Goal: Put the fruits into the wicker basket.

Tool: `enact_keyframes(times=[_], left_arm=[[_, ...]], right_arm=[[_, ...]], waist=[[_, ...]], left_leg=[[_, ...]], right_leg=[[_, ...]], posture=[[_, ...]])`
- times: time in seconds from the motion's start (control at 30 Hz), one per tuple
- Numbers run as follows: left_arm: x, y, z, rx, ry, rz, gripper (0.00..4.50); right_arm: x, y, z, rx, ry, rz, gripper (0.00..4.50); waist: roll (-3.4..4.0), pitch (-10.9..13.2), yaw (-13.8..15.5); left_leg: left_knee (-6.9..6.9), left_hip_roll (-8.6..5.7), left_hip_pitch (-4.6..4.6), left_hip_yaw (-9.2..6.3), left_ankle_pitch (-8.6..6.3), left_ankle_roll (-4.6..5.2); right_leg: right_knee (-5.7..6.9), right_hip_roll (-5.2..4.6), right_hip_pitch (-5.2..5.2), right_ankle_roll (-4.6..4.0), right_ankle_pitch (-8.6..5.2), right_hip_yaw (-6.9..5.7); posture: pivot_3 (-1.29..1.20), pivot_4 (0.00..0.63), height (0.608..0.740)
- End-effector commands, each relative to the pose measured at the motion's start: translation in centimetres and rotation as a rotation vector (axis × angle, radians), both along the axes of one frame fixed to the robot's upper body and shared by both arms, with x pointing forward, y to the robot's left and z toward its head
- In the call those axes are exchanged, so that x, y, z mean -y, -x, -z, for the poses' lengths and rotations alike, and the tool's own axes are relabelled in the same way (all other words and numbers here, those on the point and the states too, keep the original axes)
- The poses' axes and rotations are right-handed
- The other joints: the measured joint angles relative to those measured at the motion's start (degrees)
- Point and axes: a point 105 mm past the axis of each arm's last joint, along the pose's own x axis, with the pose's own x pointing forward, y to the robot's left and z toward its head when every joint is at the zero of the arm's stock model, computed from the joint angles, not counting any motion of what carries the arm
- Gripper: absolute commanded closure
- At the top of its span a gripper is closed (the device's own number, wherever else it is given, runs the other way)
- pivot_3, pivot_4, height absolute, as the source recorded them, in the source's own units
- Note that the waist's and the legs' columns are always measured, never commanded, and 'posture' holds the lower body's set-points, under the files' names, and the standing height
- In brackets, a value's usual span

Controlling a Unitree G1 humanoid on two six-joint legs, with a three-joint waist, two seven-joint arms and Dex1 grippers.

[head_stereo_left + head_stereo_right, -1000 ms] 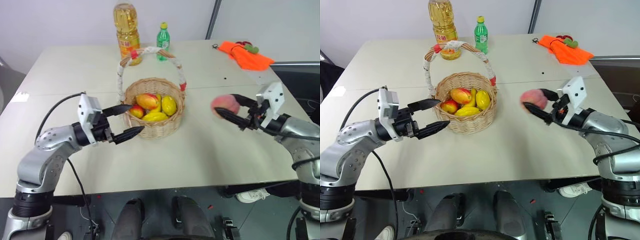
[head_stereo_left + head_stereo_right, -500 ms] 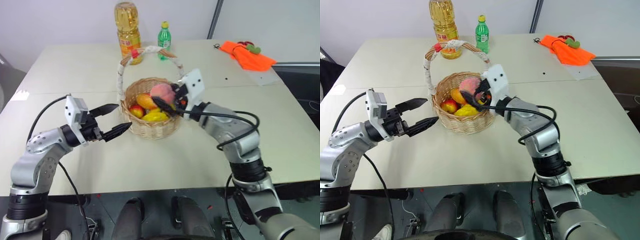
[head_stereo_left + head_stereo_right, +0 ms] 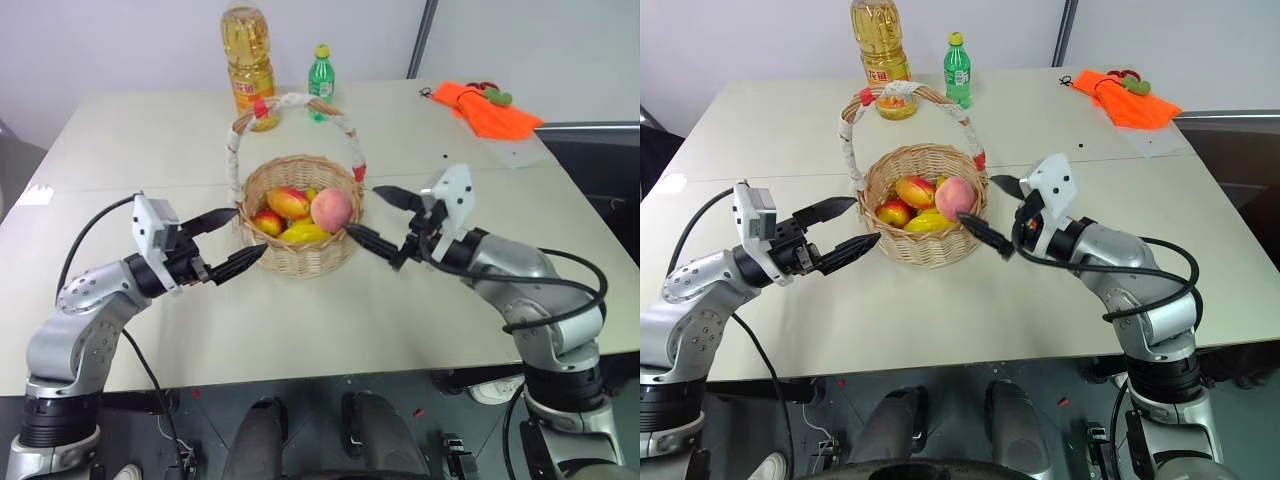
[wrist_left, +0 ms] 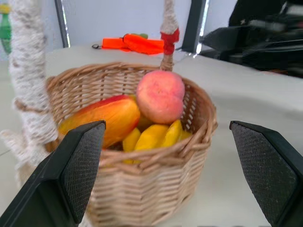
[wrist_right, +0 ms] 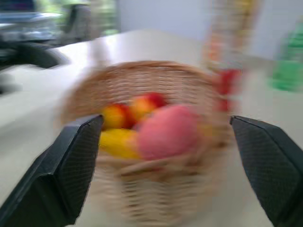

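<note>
1. Now the peach (image 3: 331,209) is sitting in the wicker basket (image 3: 300,255), on top of the other fruit and toward the basket's right side.
2. The mango (image 3: 289,201) is lying in the basket too, just left of the peach and touching it, with a banana (image 3: 303,233) and a small apple (image 3: 268,222) lying below them.
3. The right gripper (image 3: 378,220) is hanging just beside the basket's right wall, its two black fingers spread wide and gripping nothing.
4. The left gripper (image 3: 230,240) is hovering just beside the basket's left wall, its fingers likewise spread apart and empty, pointing at the basket.
5. The basket is standing upright near the middle of the table (image 3: 150,140), its white-wrapped handle (image 3: 240,140) arching over the fruit.
6. An oil bottle (image 3: 248,60) and a green bottle (image 3: 320,72) are standing behind the basket, and an orange cloth (image 3: 485,108) is lying at the far right corner.
</note>
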Motion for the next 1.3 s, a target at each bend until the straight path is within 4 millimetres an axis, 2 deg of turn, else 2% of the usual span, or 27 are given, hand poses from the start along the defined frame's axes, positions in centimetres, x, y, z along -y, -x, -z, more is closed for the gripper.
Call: enact_keyframes(times=[0.03, 0.13, 0.23, 0.4, 0.47, 0.57, 0.73, 0.8, 0.87, 1.0, 1.03, 1.17, 1.3], left_arm=[[0.4, 0.0, -1.1, 0.046, 0.015, 0.015, 0.0], [0.6, 0.0, -1.4, 0.058, 0.023, 0.013, 0.0], [0.6, 0.2, -1.7, 0.069, 0.027, 0.001, 0.0], [0.3, 0.5, -1.4, 0.064, 0.027, -0.019, 0.0], [0.4, 0.4, -1.4, 0.063, 0.026, -0.018, 0.0], [0.6, 0.2, -1.4, 0.065, 0.028, -0.017, 0.0], [0.8, -0.2, -1.1, 0.06, 0.031, -0.003, 0.0], [1.1, -0.4, -1.0, 0.059, 0.035, 0.008, 0.0], [1.4, -0.6, -1.0, 0.059, 0.039, 0.018, 0.0], [1.8, -0.8, -0.9, 0.062, 0.04, 0.028, 0.0], [1.8, -0.8, -0.9, 0.063, 0.04, 0.029, 0.0], [1.4, -0.9, -0.7, 0.055, 0.031, 0.012, 0.0], [0.0, -1.3, 0.3, 0.02, -0.005, -0.059, 0.0]], right_arm=[[-0.9, -2.3, -1.2, 0.07, -0.026, 0.063, 0.04], [-1.3, -4.3, -0.8, 0.08, -0.027, 0.129, 0.04], [-1.1, -5.3, -0.8, 0.08, -0.067, 0.163, 0.82], [-0.6, -4.1, -2.0, 0.116, -0.112, 0.125, 3.38], [0.4, -3.7, -2.6, 0.146, -0.099, 0.153, 4.45], [3.5, -3.3, -3.4, 0.181, -0.09, 0.256, 4.45], [14.5, -2.7, -3.7, 0.201, -0.038, 0.665, 4.45], [17.6, -2.3, -3.1, 0.19, -0.001, 0.779, 4.45], [19.7, -2.2, -2.7, 0.179, -0.006, 0.851, 4.45], [21.2, -2.3, -2.4, 0.174, -0.019, 0.886, 4.45], [21.4, -2.3, -2.4, 0.175, -0.02, 0.886, 3.5], [21.9, -1.3, -2.2, 0.191, 0.025, 0.872, 1.72], [22.3, 1.0, -1.8, 0.205, 0.016, 0.801, 1.72]], waist=[[0.0, 0.0, 0.1], [0.0, 0.0, 0.1], [0.0, 0.0, 0.2], [0.01, 0.0, 0.4], [0.0, 0.0, 0.4], [0.02, 0.0, 0.5], [0.02, 0.0, 0.6], [0.02, 0.0, 0.7], [0.01, 0.0, 0.4], [0.03, 0.0, -0.8], [0.03, 0.0, -1.1], [0.03, 0.0, -1.2], [0.02, 0.0, -0.5]], left_leg=[[-0.02, 0.07, 0.05, -0.04, 0.0, 0.0], [-0.09, 0.32, 0.11, -0.04, 0.0, 0.0], [-0.14, 0.4, 0.1, -0.02, -0.01, 0.01], [-0.14, 0.42, 0.07, 0.01, -0.01, 0.02], [-0.12, 0.42, 0.07, 0.02, -0.01, 0.02], [-0.12, 0.42, 0.07, 0.05, -0.01, 0.02], [-0.11, 0.42, 0.02, 0.09, -0.01, 0.02], [-0.12, 0.41, 0.02, 0.14, -0.01, 0.02], [-0.13, 0.41, 0.07, 0.22, -0.01, 0.02], [-0.25, 0.56, 0.44, 0.84, -0.1, 0.18], [-0.24, 0.6, 0.44, 0.84, -0.12, 0.21], [-0.16, 0.74, 0.44, 0.91, -0.23, 0.4], [-0.17, 0.8, 0.4, 0.91, -0.32, 0.55]], right_leg=[[0.01, 0.12, 0.01, -0.02, 0.0, 0.03], [0.05, 0.41, 0.01, 0.01, 0.03, 0.08], [0.05, 0.46, -0.03, 0.15, 0.11, 0.08], [0.05, 0.45, -0.06, 0.16, 0.11, 0.09], [0.05, 0.46, -0.06, 0.13, 0.1, 0.09], [0.04, 0.45, -0.05, -0.02, 0.02, 0.1], [-0.02, 0.44, -0.06, -0.02, 0.01, 0.11], [-0.03, 0.44, -0.06, -0.03, 0.01, 0.14], [-0.03, 0.46, -0.06, -0.03, 0.01, 0.23], [0.02, 0.64, -0.06, -0.08, 0.03, 0.82], [0.04, 0.69, -0.06, -0.07, 0.03, 0.84], [0.03, 0.89, -0.08, 0.09, 0.12, 0.97], [-0.04, 0.96, -0.08, 0.12, 0.11, 0.98]], posture=[[0.0, 0.15, 0.74], [0.0, 0.15, 0.74], [0.0, 0.15, 0.74], [0.0, 0.15, 0.74], [0.0, 0.15, 0.74], [0.0, 0.15, 0.74], [0.0, 0.15, 0.74], [0.0, 0.15, 0.74], [0.0, 0.15, 0.74], [0.0, 0.15, 0.74], [0.0, 0.15, 0.74], [0.0, 0.15, 0.74], [0.0, 0.15, 0.74]])
